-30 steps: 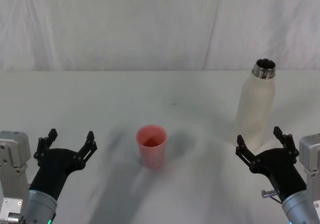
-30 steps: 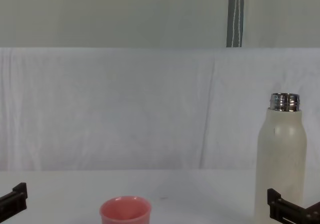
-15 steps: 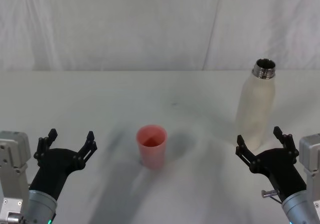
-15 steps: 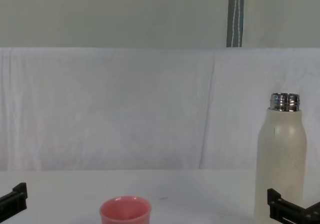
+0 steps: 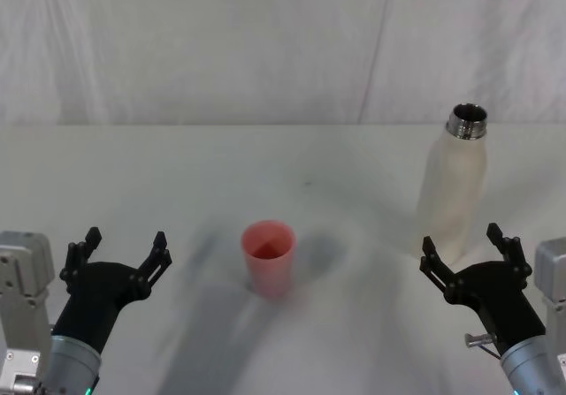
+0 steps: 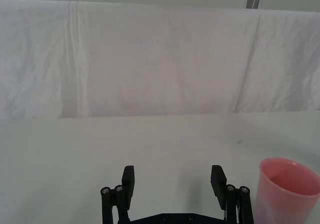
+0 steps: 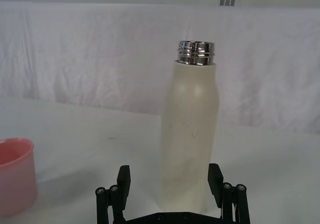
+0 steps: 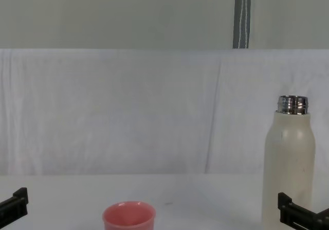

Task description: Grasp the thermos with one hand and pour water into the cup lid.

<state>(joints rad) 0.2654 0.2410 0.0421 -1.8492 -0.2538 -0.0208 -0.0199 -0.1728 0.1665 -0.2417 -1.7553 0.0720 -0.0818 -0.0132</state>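
- The right tool (image 5: 464, 252) sits low at the near right of the worktop (image 5: 177, 174), its 2 black fingers spread wide with nothing between them.
- Over the last second it has slid a touch to the right and toward the robot's body. In the chest view its fingertip has moved slightly toward the picture's edge, so it is adjusting rather than closing in.
- The thermos (image 5: 453, 187) stands upright just beyond that tool, uncapped, its steel neck showing. It has not moved at all.
- From the right wrist view, the thermos (image 7: 192, 134) lines up almost between the spread fingers (image 7: 123, 176), though it is not yet inside the gap and nothing touches it.
- The left tool (image 5: 119, 254) hovers at the near left, fingers also apart and empty, and it has kept its place.
- The cup lid (image 5: 268, 258) rests mouth up near the middle of the worktop, well apart from the thermos and closer to the left tool. It has stayed put too.
- In the left wrist view the cup lid (image 6: 287, 191) stands just off to one side of that tool's fingers.
- My read: the small shift looks like lining up before the reach. The grasp is not yet begun, and pouring is far off.
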